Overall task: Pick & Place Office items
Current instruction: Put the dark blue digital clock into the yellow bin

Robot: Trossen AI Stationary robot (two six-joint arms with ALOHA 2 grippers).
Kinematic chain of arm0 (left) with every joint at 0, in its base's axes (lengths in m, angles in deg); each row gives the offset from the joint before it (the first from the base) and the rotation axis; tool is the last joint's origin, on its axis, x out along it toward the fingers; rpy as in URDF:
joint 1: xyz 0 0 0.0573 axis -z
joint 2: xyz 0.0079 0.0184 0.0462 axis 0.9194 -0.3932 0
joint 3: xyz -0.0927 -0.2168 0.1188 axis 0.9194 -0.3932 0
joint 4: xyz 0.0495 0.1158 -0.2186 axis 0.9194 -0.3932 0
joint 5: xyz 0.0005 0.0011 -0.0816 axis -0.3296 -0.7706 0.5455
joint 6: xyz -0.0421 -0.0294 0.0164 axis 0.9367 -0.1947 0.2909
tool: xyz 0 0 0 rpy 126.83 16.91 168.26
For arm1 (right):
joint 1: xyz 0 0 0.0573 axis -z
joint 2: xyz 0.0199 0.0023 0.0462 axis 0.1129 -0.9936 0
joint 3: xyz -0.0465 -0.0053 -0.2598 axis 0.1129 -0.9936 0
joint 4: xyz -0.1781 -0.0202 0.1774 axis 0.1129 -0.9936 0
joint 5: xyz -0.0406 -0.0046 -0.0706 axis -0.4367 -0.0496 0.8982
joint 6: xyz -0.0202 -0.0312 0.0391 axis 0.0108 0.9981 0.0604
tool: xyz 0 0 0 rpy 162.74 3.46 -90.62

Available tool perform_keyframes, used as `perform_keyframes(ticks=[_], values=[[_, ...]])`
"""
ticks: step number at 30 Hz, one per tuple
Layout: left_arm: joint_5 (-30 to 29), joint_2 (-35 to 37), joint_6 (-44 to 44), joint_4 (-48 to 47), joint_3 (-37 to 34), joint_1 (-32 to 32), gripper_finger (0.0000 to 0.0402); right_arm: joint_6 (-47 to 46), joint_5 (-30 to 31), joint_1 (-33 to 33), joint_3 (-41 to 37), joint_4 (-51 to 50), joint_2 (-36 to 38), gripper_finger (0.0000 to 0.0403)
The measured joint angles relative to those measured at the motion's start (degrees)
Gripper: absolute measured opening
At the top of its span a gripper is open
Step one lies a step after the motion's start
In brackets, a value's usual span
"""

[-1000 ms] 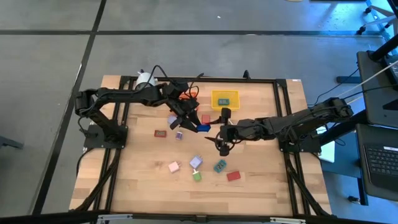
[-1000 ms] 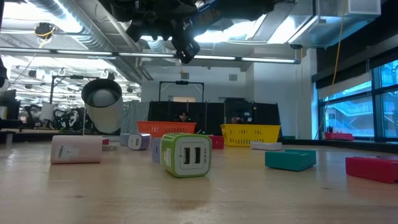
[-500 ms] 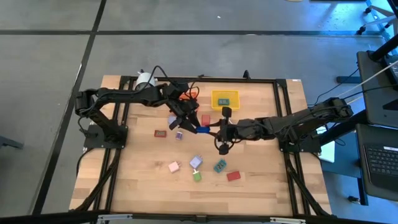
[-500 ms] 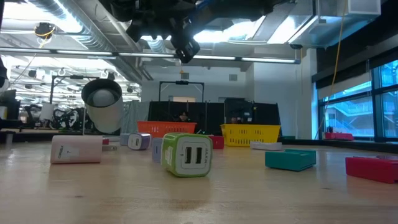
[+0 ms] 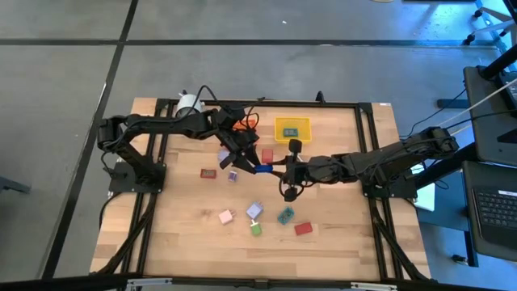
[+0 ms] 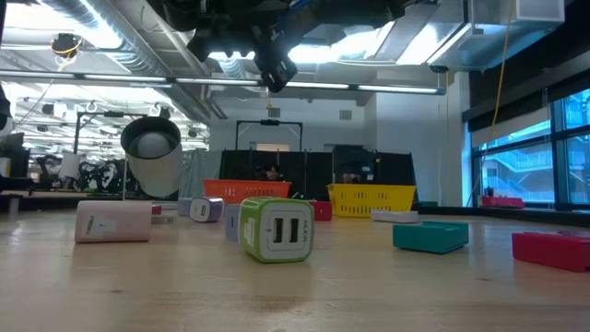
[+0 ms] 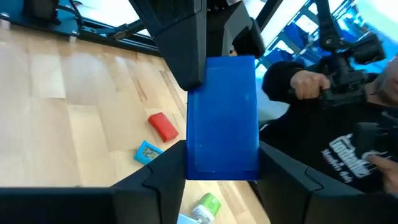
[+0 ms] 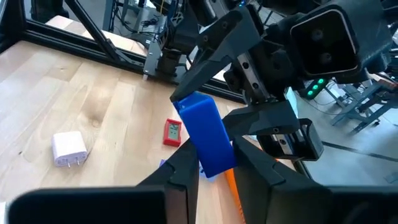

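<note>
While left gripper (image 5: 251, 164) is gripping the blue block (image 5: 262, 168), right gripper (image 5: 275, 168) is now clamping it too — earlier spread.

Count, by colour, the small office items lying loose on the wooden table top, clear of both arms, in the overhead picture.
Red items: 3
Lilac items: 2
Pink items: 1
Green items: 1
Teal items: 1
Total: 8
</note>
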Motion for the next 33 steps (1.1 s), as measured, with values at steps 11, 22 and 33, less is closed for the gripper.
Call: perform_keyframes(ticks=[11, 22, 33], values=[[-2.4, 0.0, -0.7, -0.4, 0.0, -0.8, 0.0168, -0.6, 1.2, 1.6, 0.0, 0.1, 0.0, 0.0062], [-3.7, 0.0, -0.3, -1.3, 0.0, -2.8, 0.0195, -0.6, 1.5, 3.2, 0.0, -0.1, 0.1, 0.0062], [-5.4, 0.0, -0.2, -6.9, 0.0, -3.1, 0.0225, 0.8, 3.1, 3.4, 0.7, 0.8, 0.5, 0.0062]])
